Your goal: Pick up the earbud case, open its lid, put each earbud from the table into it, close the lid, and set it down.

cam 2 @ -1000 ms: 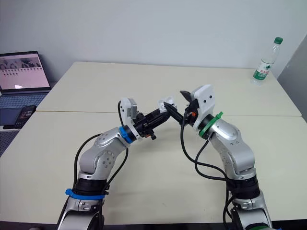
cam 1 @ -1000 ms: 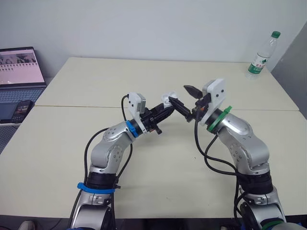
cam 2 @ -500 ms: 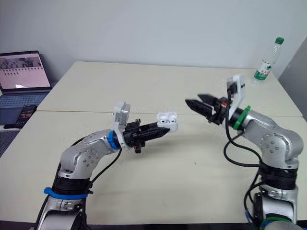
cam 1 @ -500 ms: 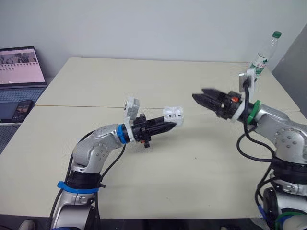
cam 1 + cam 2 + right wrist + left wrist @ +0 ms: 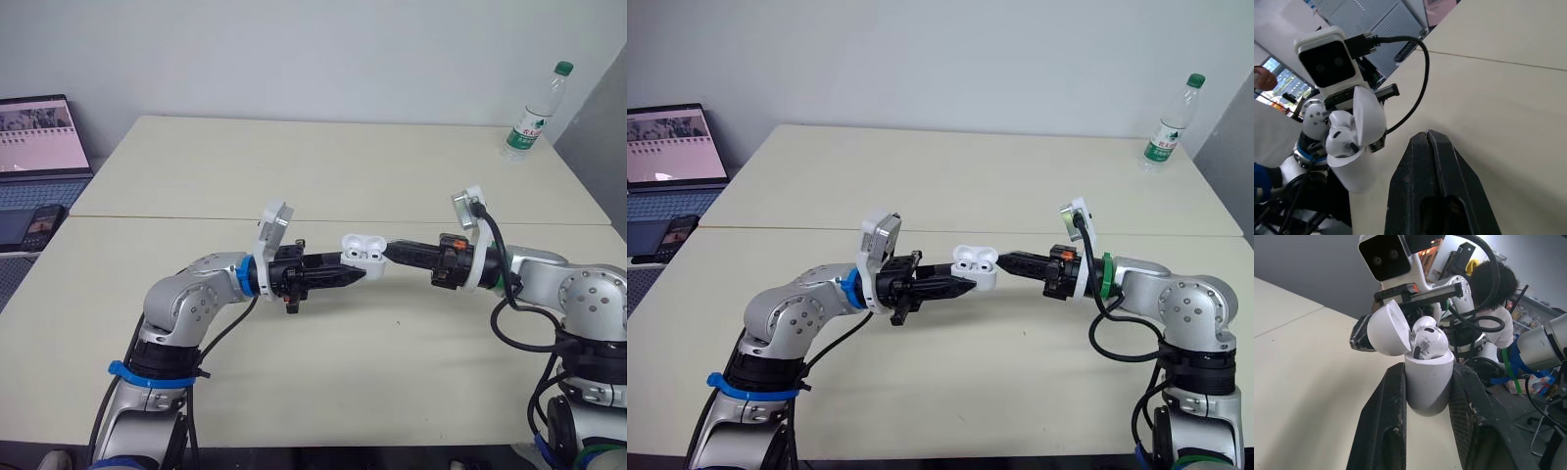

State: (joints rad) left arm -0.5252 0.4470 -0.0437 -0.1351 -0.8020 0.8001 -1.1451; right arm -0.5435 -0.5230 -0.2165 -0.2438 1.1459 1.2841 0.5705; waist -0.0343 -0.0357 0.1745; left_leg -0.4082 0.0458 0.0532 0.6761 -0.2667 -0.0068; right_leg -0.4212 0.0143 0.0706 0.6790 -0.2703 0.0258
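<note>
**While left gripper clamps the open case, right gripper sits shut at its lid**

Where the two arms meet over the table (image 5: 294, 166), the left gripper (image 5: 355, 275) holds the case (image 5: 364, 251) in the air, well above the tabletop. Its two fingers (image 5: 1382, 421) are pressed against the case's lower body, one on each side, base sunk between them. The lid (image 5: 1387, 329) is swung open and tilted back, toward the far side of the table. Two earbuds (image 5: 1429, 339) sit in the case, heads sticking up above the rim.

The right gripper (image 5: 392, 252) points at the case from the other side, fingers (image 5: 1415, 166) pressed together with nothing between them. Its tip is just beside the lid; actual contact can't be told.

A bottle (image 5: 532, 113) stands at the table's far right corner, and a laptop (image 5: 39, 132) is off to the left.
</note>
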